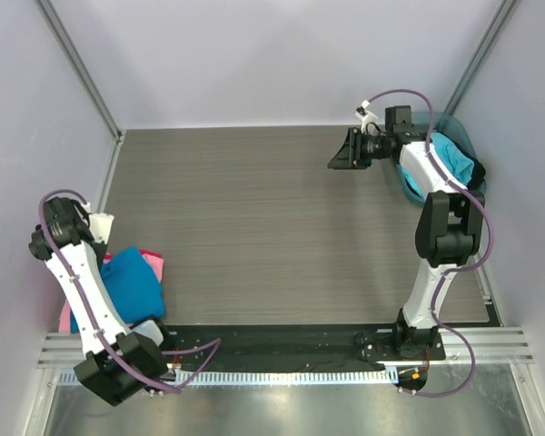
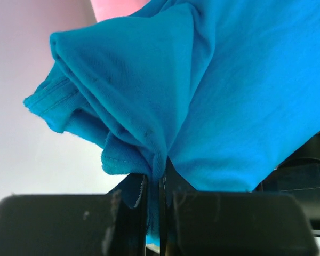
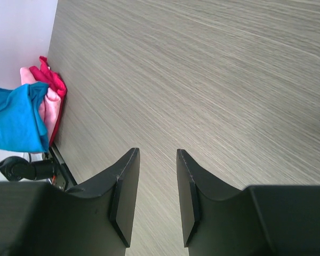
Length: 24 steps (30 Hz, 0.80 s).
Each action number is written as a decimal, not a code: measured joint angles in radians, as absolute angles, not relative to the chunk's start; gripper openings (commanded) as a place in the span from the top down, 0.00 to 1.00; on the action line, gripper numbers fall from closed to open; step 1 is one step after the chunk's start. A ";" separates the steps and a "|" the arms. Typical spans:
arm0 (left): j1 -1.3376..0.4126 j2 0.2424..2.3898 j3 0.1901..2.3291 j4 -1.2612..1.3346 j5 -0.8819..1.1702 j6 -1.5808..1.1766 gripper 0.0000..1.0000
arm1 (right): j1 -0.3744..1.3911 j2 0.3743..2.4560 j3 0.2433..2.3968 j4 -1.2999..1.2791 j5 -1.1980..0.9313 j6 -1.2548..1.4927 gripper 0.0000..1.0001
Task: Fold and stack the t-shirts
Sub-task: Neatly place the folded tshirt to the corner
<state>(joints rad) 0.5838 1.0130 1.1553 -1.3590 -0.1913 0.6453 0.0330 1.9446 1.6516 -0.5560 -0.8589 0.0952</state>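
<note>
**Item 1.** table (image 1: 272,227): grey wood-grain laminate top with pale walls on three sides. All places below are given against it.

**Item 2.** deep blue t-shirt (image 1: 132,286): soft knit cloth, bunched rather than flat, at the table's near left corner. In the left wrist view (image 2: 229,96) it fills most of the picture. Its folds run down to a single gathered point, and a stitched hem shows at the left.

**Item 3.** pink t-shirt (image 1: 153,265): soft cloth, crumpled, lying under and beside the blue one at the same near left corner. Part of it shows past the table's left edge. It can also be seen from the right wrist camera (image 3: 47,109).

**Item 4.** red cloth (image 3: 52,80): a small crumpled piece touching the pink shirt at the table's left edge. What kind of garment it is cannot be told.

**Item 5.** lighter cyan t-shirt (image 1: 452,153): heaped inside a translucent teal plastic tub (image 1: 447,122) at the table's far right corner, partly hidden by the right arm.

**Item 6.** left gripper (image 2: 159,184): black two-finger claw at the table's near left corner. Its jaws are pressed together on a gathered fold of the deep blue t-shirt.

**Item 7.** right gripper (image 1: 343,154): black two-finger claw hanging above the table's far right part and pointing toward the centre. Its jaws stand partly apart (image 3: 157,154) with bare tabletop visible between them, and it has hold of nothing.
</note>
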 measured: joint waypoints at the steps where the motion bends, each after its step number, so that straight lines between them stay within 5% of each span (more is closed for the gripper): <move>1: 0.587 1.032 1.155 -1.357 -0.190 0.655 1.00 | 0.038 1.945 1.652 -0.557 -0.859 0.094 0.60; 24: 0.591 1.343 1.220 -1.215 -0.174 0.640 0.98 | 0.059 1.998 1.652 -0.558 -0.859 0.080 0.61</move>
<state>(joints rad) 0.5915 1.3426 1.2198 -1.2148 -0.1741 0.6399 0.0589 1.9984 1.6516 -0.5575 -0.8589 0.0803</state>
